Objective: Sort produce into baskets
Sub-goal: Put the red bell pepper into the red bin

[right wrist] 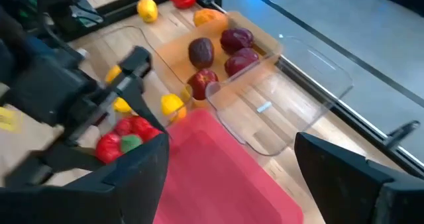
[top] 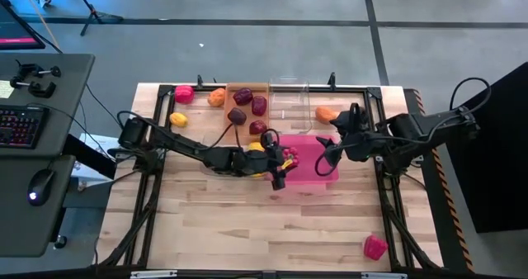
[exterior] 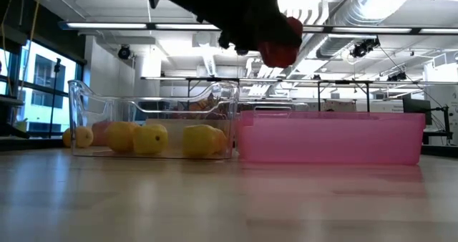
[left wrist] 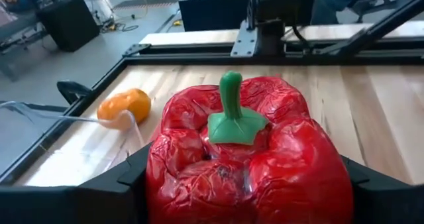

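**Red pepper hanging over the pink bin**

The left gripper [top: 280,165] is clamping a red pepper [left wrist: 245,161] above the left side of the pink bin [top: 318,170], mid-table. It is best carried fully inside the rim and lowered before letting go. The right gripper [top: 330,151] is hovering spread, holding nothing, over the bin's far edge. Behind, the arm is partly hiding the clear bin of yellow pieces [exterior: 152,138].
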Motion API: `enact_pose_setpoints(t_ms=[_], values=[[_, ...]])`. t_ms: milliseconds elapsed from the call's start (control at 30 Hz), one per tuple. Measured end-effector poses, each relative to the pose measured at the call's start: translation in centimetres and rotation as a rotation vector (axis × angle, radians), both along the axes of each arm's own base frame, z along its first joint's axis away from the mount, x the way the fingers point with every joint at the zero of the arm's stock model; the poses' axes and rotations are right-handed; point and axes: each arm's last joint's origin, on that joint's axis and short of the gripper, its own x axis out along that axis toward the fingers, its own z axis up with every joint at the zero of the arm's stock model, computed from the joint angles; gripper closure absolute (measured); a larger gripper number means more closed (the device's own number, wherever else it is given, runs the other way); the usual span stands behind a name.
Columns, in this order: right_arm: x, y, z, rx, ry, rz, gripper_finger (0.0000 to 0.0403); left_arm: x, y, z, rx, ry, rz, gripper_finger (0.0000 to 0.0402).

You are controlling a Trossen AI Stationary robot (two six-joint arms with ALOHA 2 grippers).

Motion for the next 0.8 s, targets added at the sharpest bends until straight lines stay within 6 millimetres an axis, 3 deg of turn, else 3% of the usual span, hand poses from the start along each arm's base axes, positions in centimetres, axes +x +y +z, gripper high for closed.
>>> enact_pose_setpoints(t_ms=[267, 633, 800], values=[[-0.4, -0.2, -0.2, -0.015, 0.027, -0.034, 0.0089, 0.1, 0.7, 0.3, 0.031, -0.014, 0.006, 0.0151], [-0.4, -0.2, -0.2, -0.035, 0.02, -0.048, 0.0089, 0.5, 4.3, 0.3, -0.125, -0.056, 0.079, 0.0151], [-0.4, -0.2, -0.2, -0.035, 0.02, -0.048, 0.0089, 0.5, 5.1, 0.2, -0.182, -0.066, 0.066, 0.0136]])
